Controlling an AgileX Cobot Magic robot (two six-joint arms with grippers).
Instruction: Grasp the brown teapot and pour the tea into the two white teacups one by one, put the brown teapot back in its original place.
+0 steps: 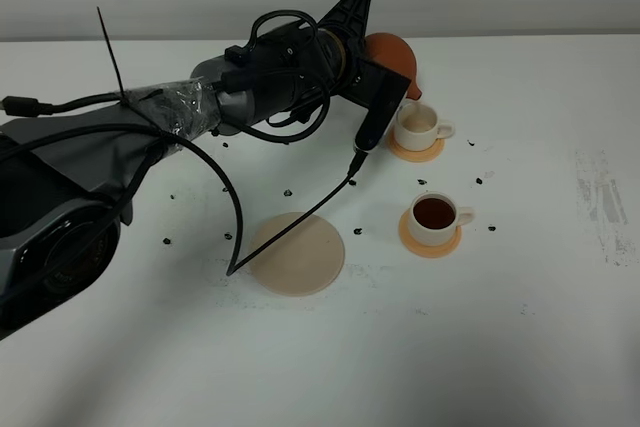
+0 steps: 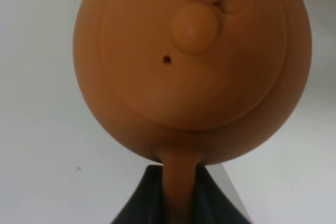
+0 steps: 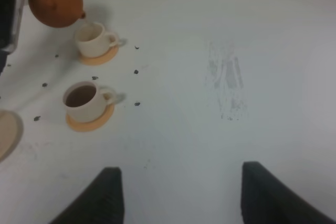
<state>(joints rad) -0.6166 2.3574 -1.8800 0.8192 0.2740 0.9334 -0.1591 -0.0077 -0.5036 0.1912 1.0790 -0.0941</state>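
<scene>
My left gripper point(image 1: 372, 55) is shut on the loop handle of the brown teapot point(image 1: 392, 53) and holds it in the air, tilted, with its spout just above the far white teacup point(image 1: 418, 124). The left wrist view shows the teapot's lid and knob point(image 2: 193, 27), with the handle point(image 2: 178, 192) between the fingers point(image 2: 139, 203). The near white teacup point(image 1: 435, 215) holds dark tea; the far cup's inside looks pale. The pale beige disc point(image 1: 297, 253) lies bare at front left. My right gripper point(image 3: 178, 198) is open, empty, above the table. It sees the teapot point(image 3: 55, 1) and both cups point(image 3: 93, 39) point(image 3: 84, 100).
Each cup stands on a small orange coaster point(image 1: 430, 243) point(image 1: 416, 151). Small black specks point(image 1: 357, 231) are scattered over the white table. A black cable point(image 1: 300, 217) hangs from the left arm across the disc. A scuffed patch point(image 1: 605, 202) marks the table at right.
</scene>
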